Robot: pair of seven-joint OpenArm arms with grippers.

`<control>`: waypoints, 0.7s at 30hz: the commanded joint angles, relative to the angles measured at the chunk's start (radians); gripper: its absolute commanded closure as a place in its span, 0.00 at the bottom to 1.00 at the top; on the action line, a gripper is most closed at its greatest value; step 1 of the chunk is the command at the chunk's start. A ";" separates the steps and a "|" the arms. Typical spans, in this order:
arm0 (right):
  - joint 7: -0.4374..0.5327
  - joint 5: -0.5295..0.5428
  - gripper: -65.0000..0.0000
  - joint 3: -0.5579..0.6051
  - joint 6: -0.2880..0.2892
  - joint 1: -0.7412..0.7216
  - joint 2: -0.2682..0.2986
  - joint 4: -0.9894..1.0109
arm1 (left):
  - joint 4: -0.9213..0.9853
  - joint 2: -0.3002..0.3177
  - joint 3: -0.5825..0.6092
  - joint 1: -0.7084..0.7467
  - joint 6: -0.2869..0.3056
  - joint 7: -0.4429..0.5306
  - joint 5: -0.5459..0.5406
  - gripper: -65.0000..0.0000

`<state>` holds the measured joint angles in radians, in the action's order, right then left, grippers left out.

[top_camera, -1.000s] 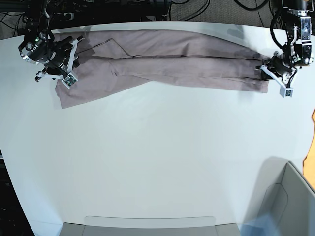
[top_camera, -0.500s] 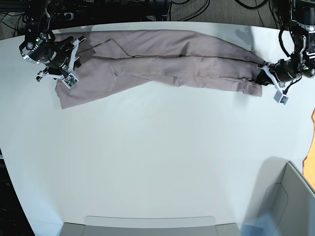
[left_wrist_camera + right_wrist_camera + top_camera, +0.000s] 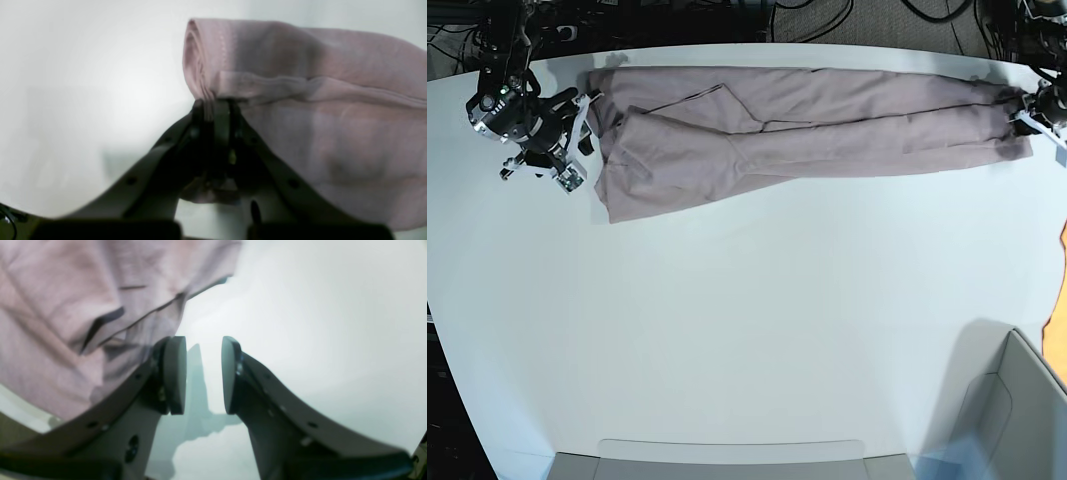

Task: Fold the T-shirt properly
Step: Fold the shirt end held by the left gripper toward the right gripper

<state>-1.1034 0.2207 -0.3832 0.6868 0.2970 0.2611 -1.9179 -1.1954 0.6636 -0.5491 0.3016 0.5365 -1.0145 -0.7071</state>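
Note:
The mauve T-shirt (image 3: 807,125) lies stretched in a long band along the far side of the white table (image 3: 747,320). My left gripper (image 3: 1027,112) is at the shirt's right end, near the table's far right edge. In the left wrist view it (image 3: 215,113) is shut on the bunched hem of the shirt (image 3: 333,116). My right gripper (image 3: 582,140) is beside the shirt's left end. In the right wrist view it (image 3: 203,373) is open and empty over bare table, with the shirt (image 3: 66,306) just to its upper left.
A grey bin (image 3: 1017,410) stands at the front right corner and a flat grey tray (image 3: 727,460) at the front edge. An orange object (image 3: 1062,290) shows at the right edge. Dark cables lie behind the table.
My left gripper has moved right and back with the shirt's end in it. The whole shirt slid right, and its left end came out from under my right gripper, which hardly moved.

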 commanded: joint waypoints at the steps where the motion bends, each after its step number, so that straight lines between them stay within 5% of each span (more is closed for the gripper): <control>1: 0.006 0.004 0.72 -0.006 0.011 -0.005 0.008 -0.021 | -0.025 0.022 -0.018 -0.009 0.000 -0.016 0.004 1.00; 11: 0.006 0.003 0.72 -0.006 0.011 -0.005 0.005 -0.021 | -0.252 -0.071 -0.173 -0.031 0.001 -0.155 0.005 1.00; 21: 0.006 0.004 0.72 -0.003 0.011 -0.005 0.005 -0.018 | -0.611 -0.215 -0.177 0.003 0.001 -0.269 0.004 1.00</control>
<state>-1.1095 0.2176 -0.3824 0.6868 0.2989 0.2546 -1.9175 -1.7859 0.4339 -0.7200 0.3073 0.5396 -1.2930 -0.6956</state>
